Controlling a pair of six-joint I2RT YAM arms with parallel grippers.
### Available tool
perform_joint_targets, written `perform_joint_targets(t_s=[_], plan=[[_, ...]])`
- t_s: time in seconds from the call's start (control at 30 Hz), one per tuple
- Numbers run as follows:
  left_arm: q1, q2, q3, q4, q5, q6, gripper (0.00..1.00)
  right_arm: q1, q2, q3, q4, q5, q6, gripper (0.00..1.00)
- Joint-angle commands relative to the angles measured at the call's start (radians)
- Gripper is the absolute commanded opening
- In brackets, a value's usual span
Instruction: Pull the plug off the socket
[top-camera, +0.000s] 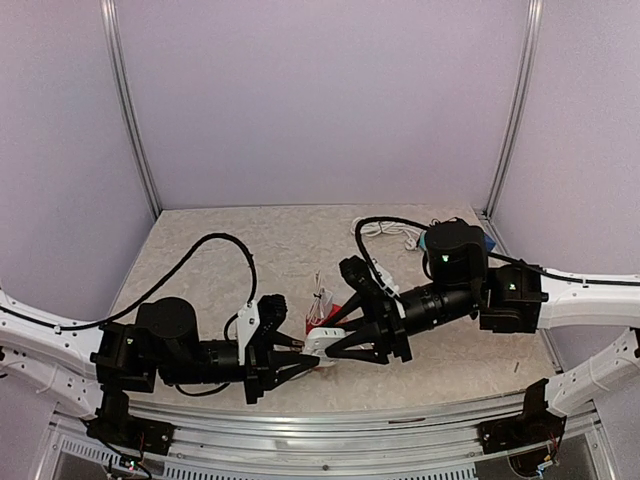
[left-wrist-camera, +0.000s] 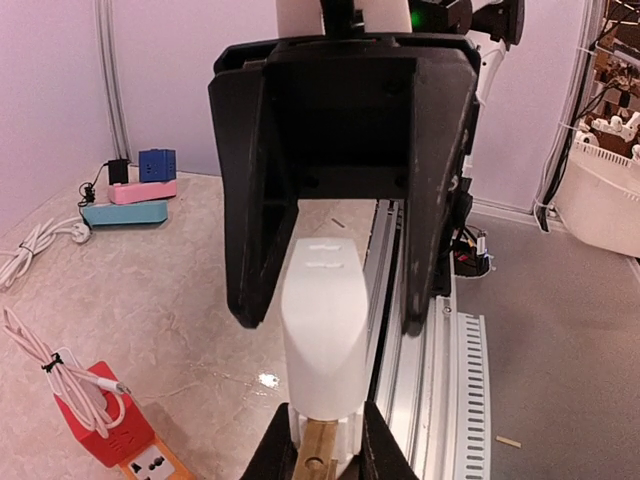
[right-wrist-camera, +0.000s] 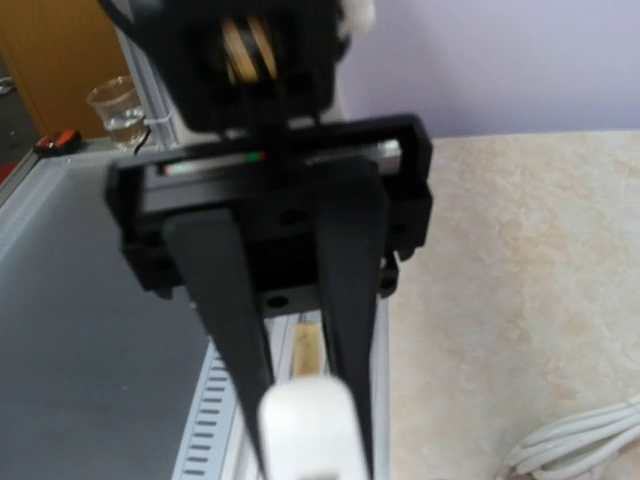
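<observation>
Closest to the lens, pinched hard between the fingertips of the left gripper (left-wrist-camera: 325, 455): white plug (left-wrist-camera: 320, 380), held up in the air, well above the table (left-wrist-camera: 180, 300). Shows a brass-coloured part at its base, between those fingertips. Flanked by the black fingers (left-wrist-camera: 258, 230) of the right gripper (left-wrist-camera: 332, 318), spread wider than the plug with a gap on either side, loose and gripping nothing. Sits clear of the red socket strip (left-wrist-camera: 95, 425), flat on the table below and to the far side, bundled white cable (left-wrist-camera: 70, 375) on top. Well apart, in the far right corner: blue, pink and teal socket blocks (left-wrist-camera: 140, 190).
</observation>
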Motion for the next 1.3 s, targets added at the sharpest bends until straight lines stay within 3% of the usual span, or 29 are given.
perform_joint_targets(t_s=[0.0,0.13,0.37,0.57,0.83,1.03,1.1,1.2,1.27], plan=[[0.016,-0.048,-0.030,0.016,0.036,-0.011,0.03,0.007,-0.075,-0.008,-0.057,0.045,-0.007,0.45],[0.023,-0.062,-0.034,0.016,0.051,-0.015,0.02,0.008,-0.090,-0.012,-0.089,0.064,-0.006,0.41],[0.025,-0.049,-0.025,0.021,0.068,-0.015,0.02,0.007,-0.056,-0.005,-0.110,0.060,-0.041,0.43],[0.025,-0.046,-0.022,0.018,0.073,-0.016,0.02,0.008,-0.049,0.001,-0.110,0.063,-0.047,0.34],[0.025,-0.030,-0.012,0.022,0.079,-0.019,0.02,0.007,-0.033,0.011,-0.105,0.053,-0.050,0.33],[0.025,-0.021,-0.009,0.026,0.070,-0.022,0.02,0.007,-0.025,0.023,-0.115,0.050,-0.053,0.10],[0.025,-0.024,-0.012,0.026,0.061,-0.025,0.08,0.007,-0.026,0.023,-0.119,0.052,-0.053,0.00],[0.025,-0.046,-0.027,0.016,0.045,-0.026,0.35,0.008,-0.031,0.025,-0.125,0.055,-0.054,0.00],[0.026,-0.084,-0.046,0.004,0.032,-0.023,0.46,0.007,-0.038,0.024,-0.126,0.055,-0.056,0.00]])
